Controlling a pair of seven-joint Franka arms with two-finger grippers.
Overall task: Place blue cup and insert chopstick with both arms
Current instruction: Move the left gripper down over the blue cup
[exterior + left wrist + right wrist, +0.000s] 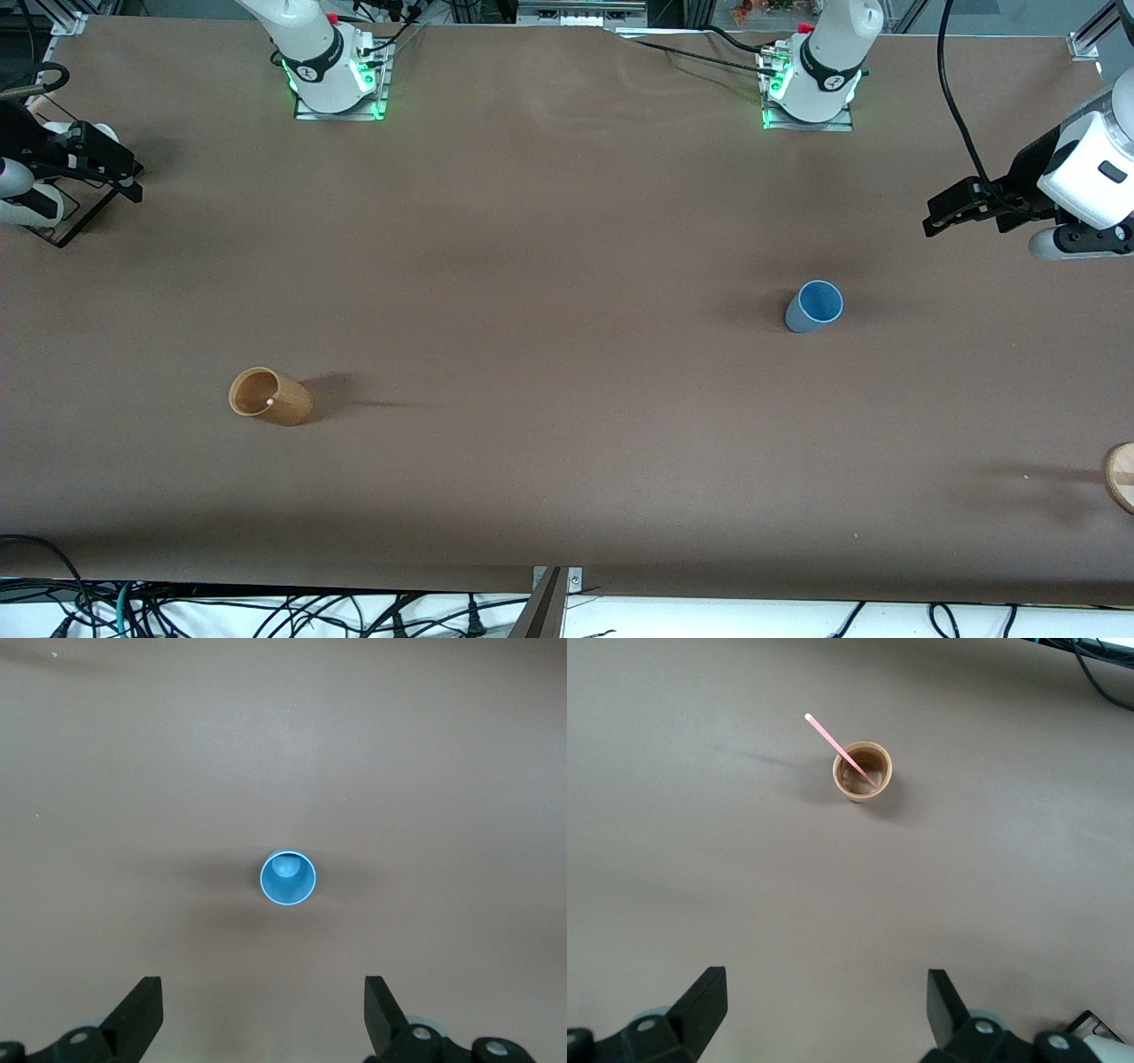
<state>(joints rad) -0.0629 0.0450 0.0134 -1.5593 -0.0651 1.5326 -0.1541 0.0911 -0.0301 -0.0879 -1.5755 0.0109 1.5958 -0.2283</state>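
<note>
Currently both arms wait apart: left gripper [930, 221] spread wide, empty, blue cup [813, 307] at its seven o'clock; right gripper [133, 182] equally open, chopstick [842, 750] in tan cup [270, 397].

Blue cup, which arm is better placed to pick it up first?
Left. The blue cup stands toward the left arm's end of the table, and the open left gripper has it centred in its wrist view. The right gripper, also open, looks at the tan cup holding the chopstick.
</note>
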